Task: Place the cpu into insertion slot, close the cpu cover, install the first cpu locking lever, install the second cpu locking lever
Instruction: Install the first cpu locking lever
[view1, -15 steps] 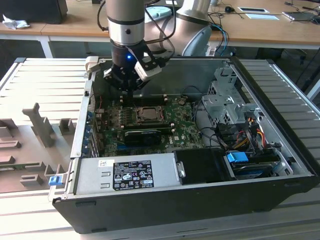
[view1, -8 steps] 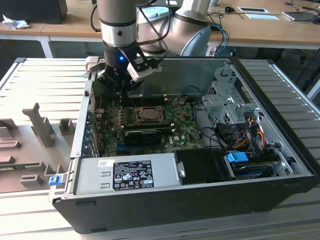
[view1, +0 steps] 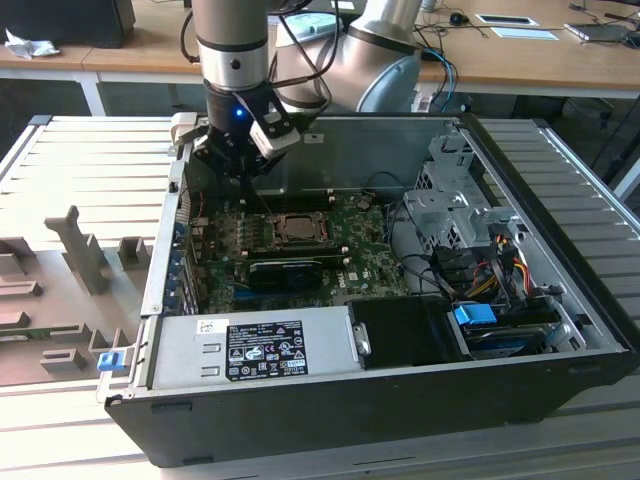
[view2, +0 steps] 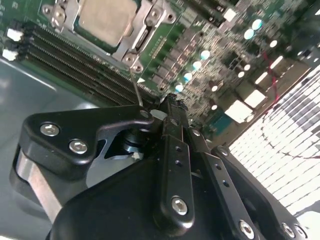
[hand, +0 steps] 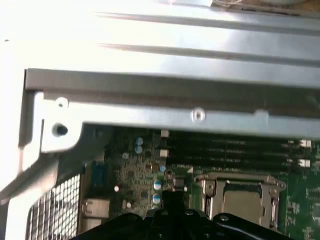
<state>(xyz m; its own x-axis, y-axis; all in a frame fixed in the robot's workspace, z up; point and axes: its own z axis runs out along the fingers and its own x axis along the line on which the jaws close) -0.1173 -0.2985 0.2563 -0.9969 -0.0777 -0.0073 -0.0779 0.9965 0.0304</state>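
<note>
The cpu (view1: 298, 228) (view2: 107, 17) (hand: 243, 202) lies flat in the insertion slot (view2: 131, 50) on the green board, its silvery top showing. The cpu cover (view2: 150, 20) (hand: 207, 192) sits down around it as a metal frame. A thin locking lever (view2: 136, 87) rises from the socket's corner toward my fingertips. My gripper (view1: 240, 172) (view2: 170, 107) (hand: 172, 192) hangs over the board's back corner at the exterior view's left, just off the socket. Its fingers are shut together with nothing visibly between them, and the lever's end is close beside them.
The open computer case has a metal back wall (hand: 175, 85) close behind the gripper. A long black card (view1: 285, 270), the power supply (view1: 255, 345), a drive cage (view1: 455, 200) and cables (view1: 500, 260) fill the rest. Memory slots (view2: 75, 65) run beside the socket.
</note>
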